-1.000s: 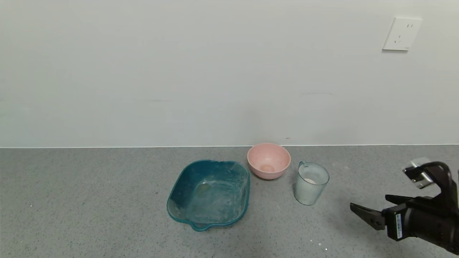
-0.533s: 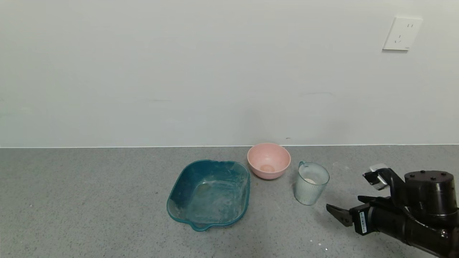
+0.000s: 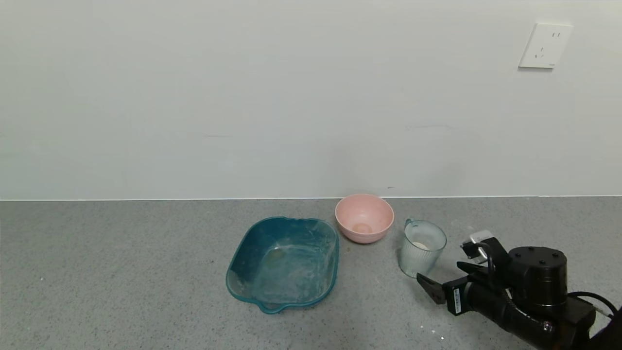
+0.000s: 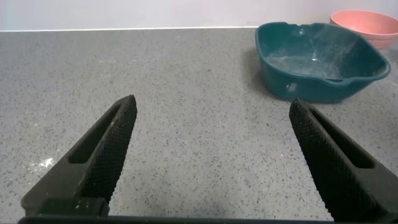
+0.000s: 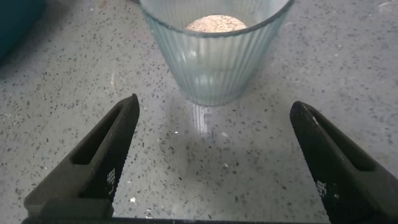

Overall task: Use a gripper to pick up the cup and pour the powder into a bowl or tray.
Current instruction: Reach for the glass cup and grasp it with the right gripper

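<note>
1. Head view: your right gripper (image 3: pixel 449 282), black with a barcode sticker, sits low on the grey speckled counter (image 3: pixel 121 272), just beside the ribbed, translucent pale blue-green cup (image 3: pixel 422 248) and not touching it. Risk: one finger could clip the wall and tip the light cup, spilling the beige powder (image 3: pixel 420 245) short of the large teal squarish plastic tray (image 3: pixel 283 262). The round pink bowl (image 3: pixel 364 218) stands close by.

2. Left wrist view: your left gripper (image 4: pixel 211 162) is spread wide, holding nothing, raised over the counter, well apart from the tray.

3. Right wrist view: the jaws stand wide open and empty; the cup lies centred ahead, beyond the fingertips (image 5: pixel 127 115). Closing early would likely shove it away.
</note>
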Tool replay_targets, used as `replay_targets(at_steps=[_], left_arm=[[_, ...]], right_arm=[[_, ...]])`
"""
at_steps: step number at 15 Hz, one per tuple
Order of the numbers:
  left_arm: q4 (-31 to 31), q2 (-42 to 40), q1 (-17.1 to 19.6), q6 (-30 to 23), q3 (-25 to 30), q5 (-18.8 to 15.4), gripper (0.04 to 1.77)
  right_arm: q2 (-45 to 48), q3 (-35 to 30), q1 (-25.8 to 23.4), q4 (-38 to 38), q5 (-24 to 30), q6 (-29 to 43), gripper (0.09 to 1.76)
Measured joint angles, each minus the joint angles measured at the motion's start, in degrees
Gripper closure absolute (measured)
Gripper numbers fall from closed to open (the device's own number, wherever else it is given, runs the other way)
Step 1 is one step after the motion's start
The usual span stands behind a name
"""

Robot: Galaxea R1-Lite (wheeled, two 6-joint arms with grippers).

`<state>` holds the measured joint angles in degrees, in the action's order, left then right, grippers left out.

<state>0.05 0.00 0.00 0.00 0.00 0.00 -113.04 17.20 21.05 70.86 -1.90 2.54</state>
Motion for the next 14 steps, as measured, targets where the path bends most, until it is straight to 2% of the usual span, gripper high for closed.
replay_targets(at_steps=[8, 14], left_arm=[[0.0, 0.0, 0.0, 0.0, 0.0, 0.0, 0.05], [0.0, 0.0, 0.0, 0.0, 0.0, 0.0, 0.05]], right_arm=[[-12.6, 0.1, 0.3, 17.7, -2.6, 0.0, 0.09], [-16.7, 4.6, 0.2, 18.6, -2.9, 0.0, 0.09]])
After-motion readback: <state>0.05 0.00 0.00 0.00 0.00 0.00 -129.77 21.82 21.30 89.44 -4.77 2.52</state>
